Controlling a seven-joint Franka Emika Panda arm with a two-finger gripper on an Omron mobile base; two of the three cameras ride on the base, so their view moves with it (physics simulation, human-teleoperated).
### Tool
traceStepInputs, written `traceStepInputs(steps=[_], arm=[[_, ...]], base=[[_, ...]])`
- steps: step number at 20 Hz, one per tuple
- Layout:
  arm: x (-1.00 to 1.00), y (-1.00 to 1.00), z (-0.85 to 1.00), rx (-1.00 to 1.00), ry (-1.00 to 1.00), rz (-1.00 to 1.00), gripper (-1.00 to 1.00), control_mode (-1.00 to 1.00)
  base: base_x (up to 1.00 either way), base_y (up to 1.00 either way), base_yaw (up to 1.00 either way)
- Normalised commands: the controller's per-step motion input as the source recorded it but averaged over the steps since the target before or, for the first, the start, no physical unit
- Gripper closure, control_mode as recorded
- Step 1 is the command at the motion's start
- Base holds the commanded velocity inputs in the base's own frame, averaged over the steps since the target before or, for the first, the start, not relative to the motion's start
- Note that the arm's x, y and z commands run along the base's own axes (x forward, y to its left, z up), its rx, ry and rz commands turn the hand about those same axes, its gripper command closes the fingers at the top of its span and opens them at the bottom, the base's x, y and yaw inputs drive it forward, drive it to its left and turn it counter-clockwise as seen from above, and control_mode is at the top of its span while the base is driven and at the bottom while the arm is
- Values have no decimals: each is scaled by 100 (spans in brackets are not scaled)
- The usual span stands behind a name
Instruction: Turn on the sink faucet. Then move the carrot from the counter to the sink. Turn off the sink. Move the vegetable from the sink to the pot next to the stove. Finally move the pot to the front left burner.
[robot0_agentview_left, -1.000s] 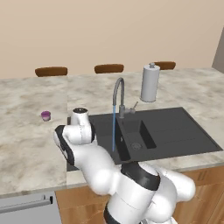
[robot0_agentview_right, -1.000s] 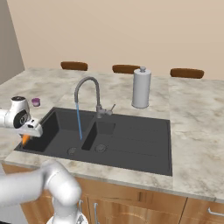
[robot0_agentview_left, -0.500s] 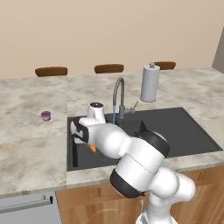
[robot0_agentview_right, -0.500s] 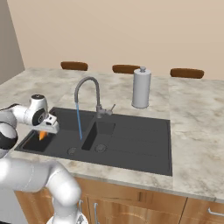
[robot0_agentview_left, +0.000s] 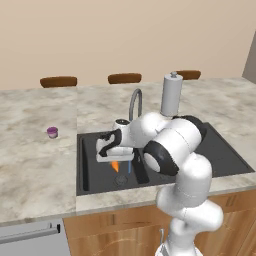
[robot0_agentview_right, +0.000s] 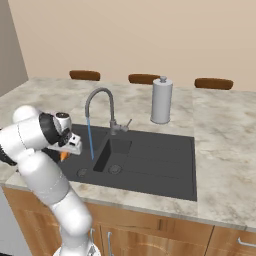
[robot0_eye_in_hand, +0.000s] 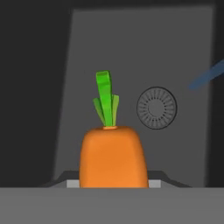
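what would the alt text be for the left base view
A white robot arm reaches over a dark sink, its end effector shut on an orange carrot above the left basin, beside a thin blue stream of water from the faucet. On the marbled counter stand a small purple cup and a paper-towel roll.

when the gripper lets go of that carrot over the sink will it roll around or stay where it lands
The carrot is round and tapered, so it would probably roll in a short curve rather than straight. The sink floor looks flat and walled, so it should stay inside that basin. Water runs from the sink faucet, so it may turn slippery for the gripper.
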Motion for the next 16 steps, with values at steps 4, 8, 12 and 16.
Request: traceStepInputs(steps=[4, 8, 12, 16], arm=[[16, -5, -40, -3, 0, 0, 100, -100], [23, 0, -22, -1, 0, 0, 100, -100], [32, 0, -15, 0, 3, -3, 100, -100], [25, 0, -24, 0, 2, -1, 100, -100]], base=[[0, 0, 0], [0, 0, 0], [0, 0, 0], [0, 0, 0]])
